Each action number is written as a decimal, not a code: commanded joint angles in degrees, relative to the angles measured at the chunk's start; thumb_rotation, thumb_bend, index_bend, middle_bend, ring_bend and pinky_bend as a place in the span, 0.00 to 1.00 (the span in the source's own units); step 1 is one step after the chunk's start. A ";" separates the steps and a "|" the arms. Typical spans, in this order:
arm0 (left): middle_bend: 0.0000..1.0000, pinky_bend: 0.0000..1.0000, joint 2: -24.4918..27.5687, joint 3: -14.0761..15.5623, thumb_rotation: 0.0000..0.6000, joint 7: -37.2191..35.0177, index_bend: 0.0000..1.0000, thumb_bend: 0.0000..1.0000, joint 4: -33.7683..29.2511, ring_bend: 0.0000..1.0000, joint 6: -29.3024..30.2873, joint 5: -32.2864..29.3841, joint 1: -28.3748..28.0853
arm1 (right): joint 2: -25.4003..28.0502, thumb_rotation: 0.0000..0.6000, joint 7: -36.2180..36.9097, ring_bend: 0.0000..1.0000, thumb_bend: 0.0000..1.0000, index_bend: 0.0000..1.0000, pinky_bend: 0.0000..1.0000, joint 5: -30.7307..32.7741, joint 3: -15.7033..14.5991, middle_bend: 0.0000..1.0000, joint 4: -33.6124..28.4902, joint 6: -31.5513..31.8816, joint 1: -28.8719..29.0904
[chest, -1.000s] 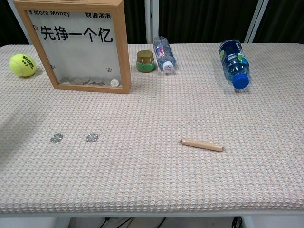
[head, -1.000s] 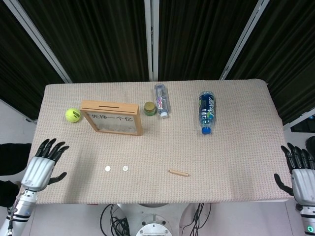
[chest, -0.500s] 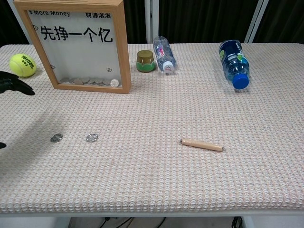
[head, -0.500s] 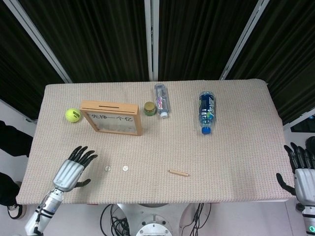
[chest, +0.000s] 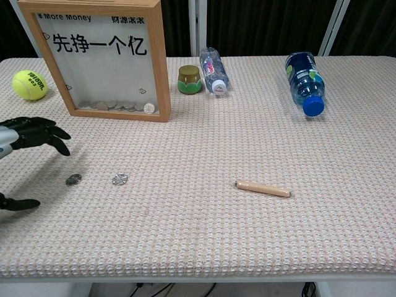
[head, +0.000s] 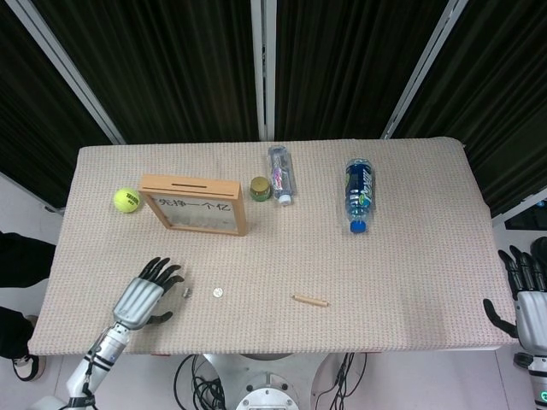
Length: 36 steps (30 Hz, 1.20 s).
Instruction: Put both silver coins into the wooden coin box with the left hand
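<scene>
Left robot hand [head: 145,295]: lower left of frame, fingers spread, holding nothing, just beside the coins [chest: 73,179].
Right robot hand [head: 528,295]: lower right edge, fingers apart, empty.

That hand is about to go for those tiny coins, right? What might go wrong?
Three risks, as guesses. The coins lie flat on the textured cloth, so the left hand's fingers may slide over them without lifting one. The two sit close together, so reaching for one may nudge the other. The box has only a narrow slot on top, so a coin could miss and fall.
</scene>
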 commanded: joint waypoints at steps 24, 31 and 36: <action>0.13 0.07 -4.79 0.21 1.00 -4.21 0.43 0.27 5.33 0.00 -0.66 -1.50 -1.60 | 0.10 1.00 0.82 0.00 0.27 0.00 0.00 0.51 -0.05 0.00 0.69 -0.45 -0.07; 0.13 0.07 -5.09 0.33 1.00 -4.14 0.43 0.28 5.68 0.00 -0.99 -1.61 -2.10 | 0.06 1.00 1.08 0.00 0.27 0.00 0.00 0.71 -0.07 0.00 0.94 -0.77 -0.01; 0.13 0.07 -5.26 0.60 1.00 -4.00 0.42 0.28 6.18 0.00 -1.19 -1.65 -2.29 | 0.16 1.00 1.24 0.00 0.27 0.00 0.00 0.82 -0.11 0.00 1.01 -1.01 0.02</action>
